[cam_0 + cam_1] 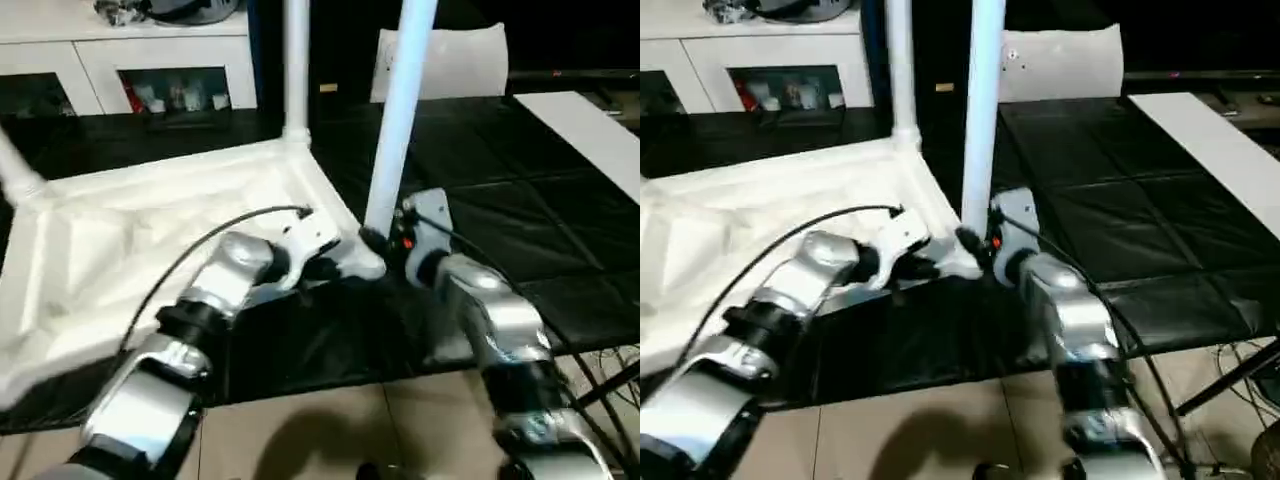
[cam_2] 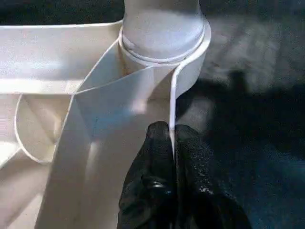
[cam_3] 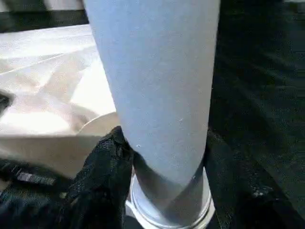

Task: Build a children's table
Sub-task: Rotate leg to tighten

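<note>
Black mats (image 1: 520, 230) cover the work table where the white table top (image 1: 150, 250) lies upside down, ribbed underside facing up. White cabinets (image 1: 130, 55) stand along the far side, with a flat white panel (image 1: 455, 60) propped further right and a long white strip (image 1: 590, 135) lying on the mats at the right edge. One leg (image 1: 296, 60) stands upright in the far corner socket. Another leg (image 1: 403, 110) stands in the near corner socket (image 2: 164, 43), just in front of the robot. The left hand (image 2: 172, 157) is pressed together, pinching the thin rim of the table top right beside that socket. The right hand (image 3: 157, 176) is wrapped around the base of the near leg, one black finger (image 3: 102, 171) on each side of the tube, just above the socket.
</note>
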Robot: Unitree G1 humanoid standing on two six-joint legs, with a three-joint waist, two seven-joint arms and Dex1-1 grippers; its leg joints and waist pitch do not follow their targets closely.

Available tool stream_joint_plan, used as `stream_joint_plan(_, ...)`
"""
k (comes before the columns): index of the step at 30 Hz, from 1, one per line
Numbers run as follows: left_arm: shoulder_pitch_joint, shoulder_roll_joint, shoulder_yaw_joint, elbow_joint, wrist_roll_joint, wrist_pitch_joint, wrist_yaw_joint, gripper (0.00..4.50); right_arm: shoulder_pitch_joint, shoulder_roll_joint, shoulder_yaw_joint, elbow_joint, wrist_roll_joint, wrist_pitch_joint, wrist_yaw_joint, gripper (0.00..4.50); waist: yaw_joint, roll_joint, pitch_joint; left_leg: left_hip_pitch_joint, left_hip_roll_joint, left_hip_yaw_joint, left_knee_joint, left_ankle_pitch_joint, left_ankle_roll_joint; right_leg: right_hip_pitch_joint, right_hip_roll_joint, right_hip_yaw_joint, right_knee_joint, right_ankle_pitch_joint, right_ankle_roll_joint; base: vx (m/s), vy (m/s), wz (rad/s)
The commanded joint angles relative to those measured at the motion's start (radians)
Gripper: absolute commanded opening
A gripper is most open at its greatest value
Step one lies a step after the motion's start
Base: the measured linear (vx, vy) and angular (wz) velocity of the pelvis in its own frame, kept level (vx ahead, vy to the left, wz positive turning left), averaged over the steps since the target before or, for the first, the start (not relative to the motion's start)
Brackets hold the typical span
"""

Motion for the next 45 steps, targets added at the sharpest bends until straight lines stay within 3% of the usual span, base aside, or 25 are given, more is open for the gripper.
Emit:
stream_joint_plan(1, -0.048, -0.042, 0.023, -0.049, -0.023, -0.015, 0.035, 0.0, 0.018, 0.056, 0.057, 0.032, 0.004, 0.014, 0.01, 2.61, 0.011, 0.004, -0.085, -0.013, -0.015, 0.009, -0.056, -0.059, 0.08, 0.081, -0.052, 0.053, -0.043, -0.281, -0.1, 0.0, 0.0, 0.0)
stream_joint_plan(4, -0.033, -0.022, 0.005, -0.068, -0.019, -0.038, -0.006, 0.0, 0.038, 0.051, 0.05, 0.013, 0.012, -0.009, 0.017, 2.74, 0.017, 0.003, -0.085, -0.015, -0.014, 0.013, -0.054, -0.025, 0.107, 0.082, -0.052, 0.06, -0.03, -0.197, -0.139, 0.0, 0.0, 0.0)
stream_joint_plan(8, 0.002, 0.018, -0.025, -0.099, -0.025, -0.078, -0.081, 0.0, 0.062, 0.017, 0.044, -0.009, 0.015, -0.042, 0.039, 3.22, 0.022, 0.007, -0.082, -0.01, -0.014, 0.017, -0.056, -0.055, 0.109, 0.079, -0.052, 0.064, -0.034, -0.22, -0.144, 0.0, 0.0, 0.0)
stream_joint_plan(10, 0.013, 0.031, -0.032, -0.108, -0.027, -0.091, -0.101, 0.0, 0.068, 0.003, 0.04, -0.011, 0.012, -0.064, 0.049, 3.36, 0.029, 0.007, -0.081, -0.008, -0.013, 0.02, -0.056, -0.073, 0.103, 0.077, -0.052, 0.065, -0.036, -0.243, -0.139, 0.0, 0.0, 0.0)
stream_joint_plan(11, 0.018, 0.039, -0.033, -0.108, -0.024, -0.096, -0.107, 0.0, 0.077, -0.008, 0.034, -0.018, 0.017, -0.078, 0.067, 3.47, 0.033, 0.016, -0.081, -0.006, -0.013, 0.019, -0.056, -0.077, 0.1, 0.076, -0.052, 0.065, -0.036, -0.25, -0.135, 0.0, 0.0, 0.0)
stream_joint_plan(13, 0.025, 0.052, -0.036, -0.108, -0.024, -0.113, -0.126, 0.0, 0.091, -0.03, 0.028, -0.03, 0.021, -0.095, 0.093, 3.58, 0.04, 0.01, -0.078, -0.006, -0.014, 0.022, -0.057, -0.104, 0.088, 0.076, -0.051, 0.065, -0.04, -0.283, -0.12, 0.0, 0.0, 0.0)
stream_joint_plan(18, 0.035, 0.129, -0.06, -0.085, -0.028, -0.269, -0.259, 0.0, 0.17, -0.187, 0.007, -0.074, 0.03, -0.179, 0.252, 4.1, 0.053, 0.015, -0.077, -0.003, -0.013, 0.022, -0.058, -0.122, 0.085, 0.075, -0.049, 0.065, -0.043, -0.3, -0.103, 0.0, 0.0, 0.0)
stream_joint_plan(22, 0.035, 0.166, -0.083, -0.066, -0.023, -0.339, -0.339, 0.0, 0.208, -0.282, 0.006, -0.082, 0.045, -0.25, 0.393, 4.45, 0.063, 0.012, -0.077, -0.004, -0.012, 0.023, -0.057, -0.142, 0.095, 0.074, -0.048, 0.064, -0.044, -0.317, -0.093, 0.0, 0.0, 0.0)
stream_joint_plan(23, 0.034, 0.175, -0.085, -0.062, -0.037, -0.355, -0.385, 0.0, 0.22, -0.322, -0.001, -0.089, 0.074, -0.264, 0.475, 4.45, 0.064, 0.02, -0.076, -0.004, -0.013, 0.022, -0.057, -0.142, 0.091, 0.074, -0.047, 0.062, -0.046, -0.33, -0.09, 0.0, 0.0, 0.0)
stream_joint_plan(25, 0.034, 0.175, -0.085, -0.062, -0.037, -0.355, -0.385, 0.0, 0.22, -0.322, -0.001, -0.089, 0.074, -0.264, 0.475, 4.45, 0.066, 0.014, -0.075, -0.002, -0.013, 0.024, -0.057, -0.147, 0.092, 0.072, -0.046, 0.062, -0.05, -0.349, -0.088, 0.0, 0.0, 0.0)
stream_joint_plan(29, 0.024, 0.189, -0.095, -0.046, -0.06, -0.388, -0.469, 0.0, 0.233, -0.38, 0.014, -0.122, 0.131, -0.253, 0.616, 4.45, 0.079, 0.015, -0.078, -0.003, -0.01, 0.023, -0.055, -0.137, 0.108, 0.073, -0.044, 0.061, -0.046, -0.337, -0.091, 0.0, 0.0, 0.0)
stream_joint_plan(33, 0.009, 0.206, -0.123, -0.012, -0.065, -0.45, -0.564, 0.0, 0.232, -0.431, 0.073, -0.154, 0.185, -0.23, 0.77, 4.45, 0.091, 0.013, -0.079, -0.003, -0.009, 0.024, -0.054, -0.132, 0.113, 0.072, -0.044, 0.06, -0.044, -0.329, -0.097, 0.0, 0.0, 0.0)
stream_joint_plan(39, 0.018, 0.21, -0.153, -0.029, -0.072, -0.496, -0.672, 0.0, 0.185, -0.436, 0.132, -0.11, 0.195, -0.23, 0.909, 3.92, 0.104, 0.005, -0.077, -0.003, -0.01, 0.026, -0.055, -0.142, 0.099, 0.068, -0.047, 0.056, -0.051, -0.401, -0.073, 0.0, 0.0, 0.0)
stream_joint_plan(45, 0.013, 0.208, -0.17, -0.022, -0.066, -0.532, -0.713, 0.0, 0.144, -0.439, 0.173, -0.078, 0.198, -0.217, 0.971, 3.4, 0.121, 0.004, -0.08, -0.002, -0.002, 0.025, -0.055, -0.113, 0.095, 0.066, -0.05, 0.063, -0.042, -0.363, -0.081, 0.0, 0.0, 0.0)
